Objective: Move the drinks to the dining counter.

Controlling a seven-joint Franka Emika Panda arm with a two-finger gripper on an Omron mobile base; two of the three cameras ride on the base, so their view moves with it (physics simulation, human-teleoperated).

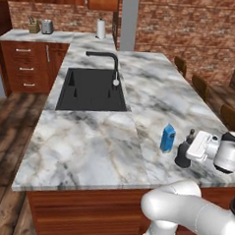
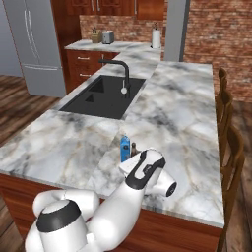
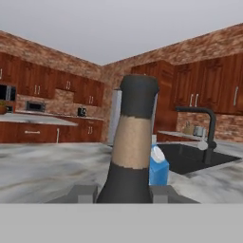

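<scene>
Black bottle (image 1: 183, 155) upright on dining counter (image 1: 88, 147), pincer (image 3: 124, 192) clamped on it; blue carton (image 1: 168, 138) just beside.

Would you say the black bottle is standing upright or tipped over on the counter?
Upright: the black bottle stands on its base on the dining counter, neck pointing straight up beside the blue carton.

Veined marble counter (image 1: 88, 147); matt black sink (image 1: 91, 91); bottle (image 3: 133, 152) perhaps glass.

A paper towel roll (image 1: 100, 29) stands upright on the far back counter, with a toaster (image 1: 47, 26) and a knife block (image 1: 33, 25) further left (close together). A steel refrigerator (image 2: 33, 44) stands far left. Wooden chairs (image 2: 230, 133) line the right side.
</scene>
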